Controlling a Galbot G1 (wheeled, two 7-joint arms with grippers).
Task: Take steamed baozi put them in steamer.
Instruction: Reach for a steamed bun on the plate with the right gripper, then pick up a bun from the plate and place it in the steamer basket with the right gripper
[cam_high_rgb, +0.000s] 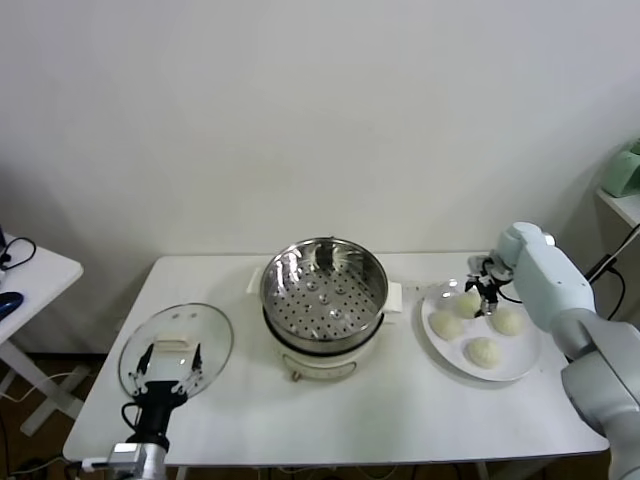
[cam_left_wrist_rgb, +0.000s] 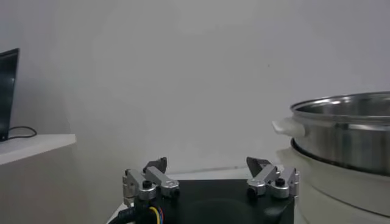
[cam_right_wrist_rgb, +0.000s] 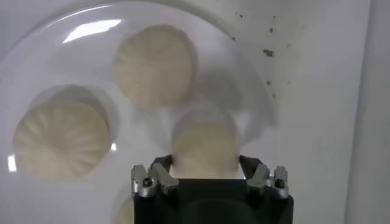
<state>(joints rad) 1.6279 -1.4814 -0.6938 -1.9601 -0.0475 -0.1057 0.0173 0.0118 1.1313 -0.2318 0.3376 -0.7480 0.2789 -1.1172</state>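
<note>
Four steamed baozi (cam_high_rgb: 484, 351) on a white plate (cam_high_rgb: 433, 340) at the right side of the white counter (cam_high_rgb: 400, 400), the plate's rim just short of the counter's right edge and near, but apart from, the steamer (cam_high_rgb: 323, 290). Right claw (cam_high_rgb: 487, 293) down over the plate's far part, fingers either side of the rearmost bun (cam_right_wrist_rgb: 205, 146); in the right wrist view, both fingertips (cam_right_wrist_rgb: 159, 163) level with that bun's flanks, jaws partly drawn in around it, firm contact not certain. Two other buns clear of the fingers in that view, one (cam_right_wrist_rgb: 157, 66) just beyond the straddled bun, one (cam_right_wrist_rgb: 61, 139) off to the side, narrow gaps of bare plate between them. Steamer at mid-counter on its white base, open-topped, perforated tray bare, free space above its rim. Small white handle on the steamer's side toward the plate. Round glass lid (cam_high_rgb: 176, 345) flat on the counter's left part, near the left edge. Left claw (cam_high_rgb: 168, 365) raised at the counter's front left corner, over the lid's near rim, fingers spread wide and holding nothing; in the left wrist view, the same splayed fingers (cam_left_wrist_rgb: 153, 176) with the steamer wall off to one side. Bare counter in front of the steamer and plate. Second white table (cam_high_rgb: 30, 280) beyond the left edge, well apart.
</note>
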